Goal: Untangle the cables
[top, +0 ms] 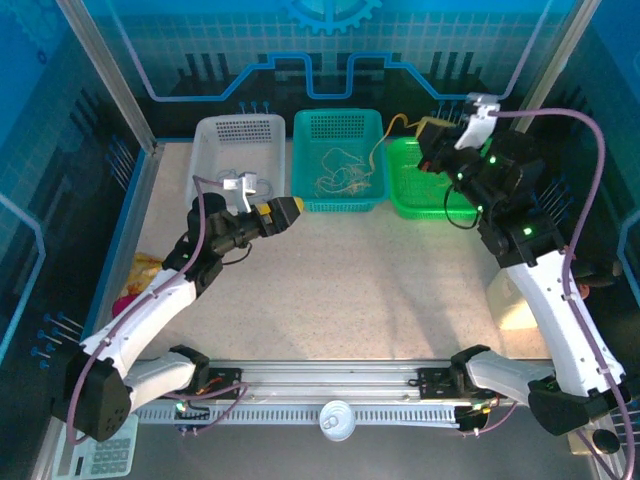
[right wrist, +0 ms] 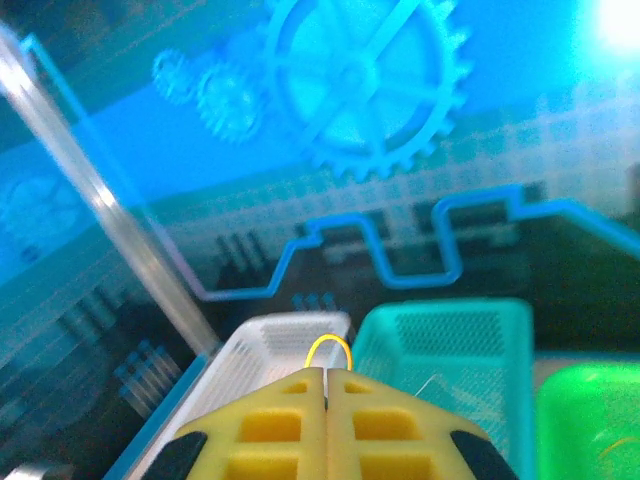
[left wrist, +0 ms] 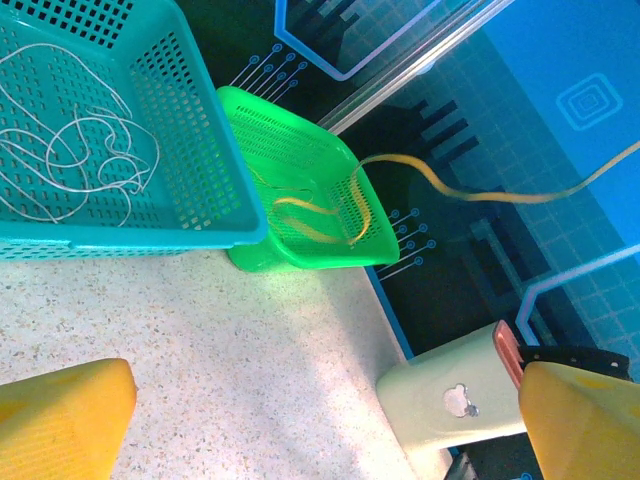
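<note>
A loose tangle of thin whitish cables lies in the teal basket, which sits at the middle of the desk's far edge. A yellow cable has one end hanging over the teal basket, beside the green basket toward the far right corner. From there it rises through the air to the right claw, which is pressed together on a small loop of it (raised above that basket). The left claw stands wide apart and holds nothing. It is well above the desk, just in front of where the white basket meets the teal one.
</note>
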Robot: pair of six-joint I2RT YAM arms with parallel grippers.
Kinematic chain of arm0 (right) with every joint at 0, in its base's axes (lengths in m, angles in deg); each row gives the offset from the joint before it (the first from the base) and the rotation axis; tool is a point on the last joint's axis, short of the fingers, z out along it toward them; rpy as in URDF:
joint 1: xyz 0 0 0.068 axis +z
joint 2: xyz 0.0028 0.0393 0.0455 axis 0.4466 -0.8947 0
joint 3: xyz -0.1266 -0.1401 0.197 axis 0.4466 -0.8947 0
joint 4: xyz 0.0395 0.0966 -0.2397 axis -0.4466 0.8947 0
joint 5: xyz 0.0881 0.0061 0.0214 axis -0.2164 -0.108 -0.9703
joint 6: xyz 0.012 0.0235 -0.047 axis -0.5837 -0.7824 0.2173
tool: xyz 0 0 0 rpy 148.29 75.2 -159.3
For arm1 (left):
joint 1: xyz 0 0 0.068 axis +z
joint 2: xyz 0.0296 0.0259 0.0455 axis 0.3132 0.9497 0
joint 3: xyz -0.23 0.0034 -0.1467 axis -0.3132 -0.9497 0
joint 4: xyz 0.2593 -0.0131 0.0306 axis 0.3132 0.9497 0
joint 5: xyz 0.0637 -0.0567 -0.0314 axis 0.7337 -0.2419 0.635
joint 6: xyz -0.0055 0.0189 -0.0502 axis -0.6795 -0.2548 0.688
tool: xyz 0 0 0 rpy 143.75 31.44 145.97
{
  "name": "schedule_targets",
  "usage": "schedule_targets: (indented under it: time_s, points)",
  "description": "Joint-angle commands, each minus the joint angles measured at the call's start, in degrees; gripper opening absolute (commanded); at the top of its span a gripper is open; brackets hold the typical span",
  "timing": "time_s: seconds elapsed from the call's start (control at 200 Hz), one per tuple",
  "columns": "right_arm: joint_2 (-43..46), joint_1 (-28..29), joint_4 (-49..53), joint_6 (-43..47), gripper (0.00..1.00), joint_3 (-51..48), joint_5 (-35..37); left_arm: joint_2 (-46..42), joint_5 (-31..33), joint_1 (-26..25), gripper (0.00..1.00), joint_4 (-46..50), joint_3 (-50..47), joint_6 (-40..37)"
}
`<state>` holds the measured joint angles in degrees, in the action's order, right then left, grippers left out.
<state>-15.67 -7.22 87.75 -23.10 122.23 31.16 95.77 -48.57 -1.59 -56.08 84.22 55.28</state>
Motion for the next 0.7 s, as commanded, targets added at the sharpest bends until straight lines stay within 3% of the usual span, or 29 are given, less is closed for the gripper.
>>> schedule_targets:
  time_s: [0.0, 0.305, 0.695]
  points:
    - [-1.5, -3.6, -3.8, 4.3, 0.00, 2.7, 5.6, -1.9, -0.4, -0.6, 0.99, 0.8, 0.1, -0.9]
    - [-7.0, -13.2, -7.9, 4.2, 0.00, 4.7, 7.6, -3.4, -0.2, -0.6, 0.99, 3.5, 1.4, -2.0]
    - [-22.3, -14.7, -8.4, 4.8, 0.00, 5.3, 4.6, -5.4, -0.6, -0.7, 0.99, 4.6, 2.8, -1.6]
